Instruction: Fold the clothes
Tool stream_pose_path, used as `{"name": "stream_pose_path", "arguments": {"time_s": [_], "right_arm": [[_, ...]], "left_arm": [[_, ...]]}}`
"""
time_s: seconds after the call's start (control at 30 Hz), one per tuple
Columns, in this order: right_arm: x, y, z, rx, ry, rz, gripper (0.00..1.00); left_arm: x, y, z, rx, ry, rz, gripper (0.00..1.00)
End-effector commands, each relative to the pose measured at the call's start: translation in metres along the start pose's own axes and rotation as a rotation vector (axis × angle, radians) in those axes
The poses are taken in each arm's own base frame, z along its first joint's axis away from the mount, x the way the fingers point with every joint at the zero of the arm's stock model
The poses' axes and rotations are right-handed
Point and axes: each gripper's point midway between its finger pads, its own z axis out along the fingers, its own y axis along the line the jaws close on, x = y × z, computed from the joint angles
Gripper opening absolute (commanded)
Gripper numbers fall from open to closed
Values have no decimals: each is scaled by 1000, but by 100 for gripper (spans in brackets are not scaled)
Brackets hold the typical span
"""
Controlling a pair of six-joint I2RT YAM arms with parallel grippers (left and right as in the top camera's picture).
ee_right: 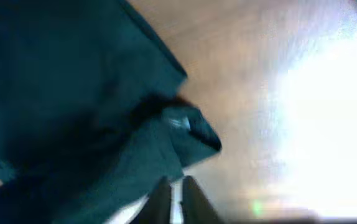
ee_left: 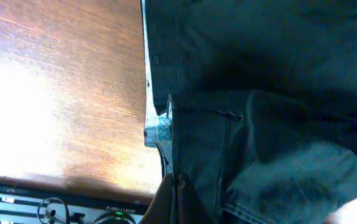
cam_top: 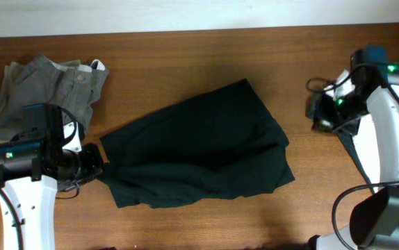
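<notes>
A: Quick status pls. Where are the black shorts [cam_top: 199, 146] lying?

B: They're lying in the middle of the table [cam_top: 185, 55], rumpled, not flat. In the overhead view they're running diag. from lower left to upper right. They're partly doubled over, w/ creases showing thru the middle.

A: L gripper [cam_top: 96, 165]?

B: It's sitting at the shorts' left corner, low on the table's left side. Its jaws are pressing fully together. In the L wrist view the tips are meeting a seamed edge of the black fabric, so it's looking like a pinch on that edge. A small pale label [ee_left: 160, 132] is showing on the edge just beyond the tips.

A: R gripper [cam_top: 319, 114]?

B: It's hanging over the right side, clear of the shorts' right edge, w/ bare wood between them in the overhead view. The R wrist view is blurring badly. The fingers [ee_right: 160, 200] are standing a little apart, narrow gap, light coming thru, nothing between them. Black fabric is filling the left of that view, w/ a corner poking out over the wood.

A: Anything else on there?

B: Grey shorts [cam_top: 46, 90] are lying bunched at the top left, up-left of the black pair's corner, w/ the L arm overlapping their lower edge. A bit of white [cam_top: 99, 66] is peeking out at their upper right. Can't tell what it is.
</notes>
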Motion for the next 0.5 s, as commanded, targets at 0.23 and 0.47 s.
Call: {"name": "stream_pose_path", "arguments": {"time_s": [0.23,0.47], "right_arm": [[124,-2,81,-183,158,42,45],[155,0,144,-313,217,149,45]], "left_arm": [[-8,1,0,-10,-37,25,0],[-10,0,0,-8,-46,26,0]]}}
